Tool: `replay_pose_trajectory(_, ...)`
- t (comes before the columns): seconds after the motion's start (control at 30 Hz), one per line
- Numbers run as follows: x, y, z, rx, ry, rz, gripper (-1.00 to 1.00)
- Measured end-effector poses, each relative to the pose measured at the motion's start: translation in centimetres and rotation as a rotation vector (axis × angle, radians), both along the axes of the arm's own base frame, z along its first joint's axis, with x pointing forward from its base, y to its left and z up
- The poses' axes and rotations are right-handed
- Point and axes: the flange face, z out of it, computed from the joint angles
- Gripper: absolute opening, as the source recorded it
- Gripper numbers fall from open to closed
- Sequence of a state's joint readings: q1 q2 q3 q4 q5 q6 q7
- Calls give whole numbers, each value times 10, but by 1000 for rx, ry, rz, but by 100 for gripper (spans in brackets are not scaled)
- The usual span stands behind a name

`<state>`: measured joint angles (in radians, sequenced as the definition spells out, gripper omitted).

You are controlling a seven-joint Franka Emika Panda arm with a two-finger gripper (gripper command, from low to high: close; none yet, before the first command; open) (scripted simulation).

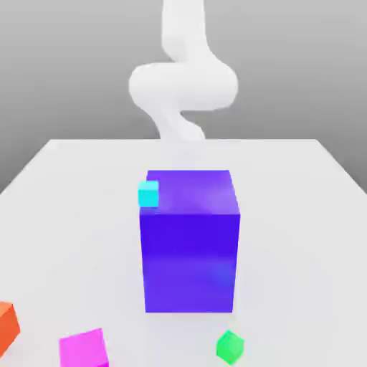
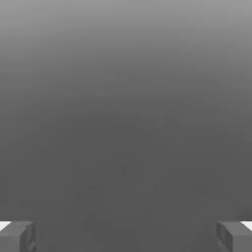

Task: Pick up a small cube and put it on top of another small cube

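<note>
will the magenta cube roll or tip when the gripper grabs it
Probably neither: the magenta cube rests flat on the table, with flat faces for the open gripper fingers. It looks rigid and likely light. Its plain, smooth-looking sides might slip under a weak grip.

A pale grey-white bench [image 1: 64,215] stretches back toward a plain grey backdrop. A big blue-purple block [image 1: 190,244] stands upright on it, near the middle. In front of the block, toward the exterior view's left, a magenta-pink cube [image 1: 84,349] sits on the bench. In front of the block, just toward the exterior view's right, rests a tiny bright-green cube [image 1: 230,347], turned corner-forward. Farther to the exterior view's left than the pink cube, an orange cube [image 1: 7,326] sits at the frame edge, partly cut off. A tiny cyan cube [image 1: 148,194] appears at the block's upper left corner; whether it touches the block cannot be told.
</note>
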<state>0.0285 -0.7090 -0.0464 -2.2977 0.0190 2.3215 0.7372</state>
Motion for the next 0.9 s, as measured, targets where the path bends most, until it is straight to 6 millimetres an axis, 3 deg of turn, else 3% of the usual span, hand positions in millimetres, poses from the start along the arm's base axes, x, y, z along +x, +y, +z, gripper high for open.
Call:
replay_pose_trajectory(0.23, 80, -32, -100, 6, 181, 98, 0)
replay_pose_trajectory(0.47, 130, -60, -215, -10, 349, 174, 0)
replay_pose_trajectory(0.67, 148, -88, -316, -44, 490, 223, 0)
replay_pose_trajectory(0.9, 143, -121, -429, -116, 654, 283, 0)
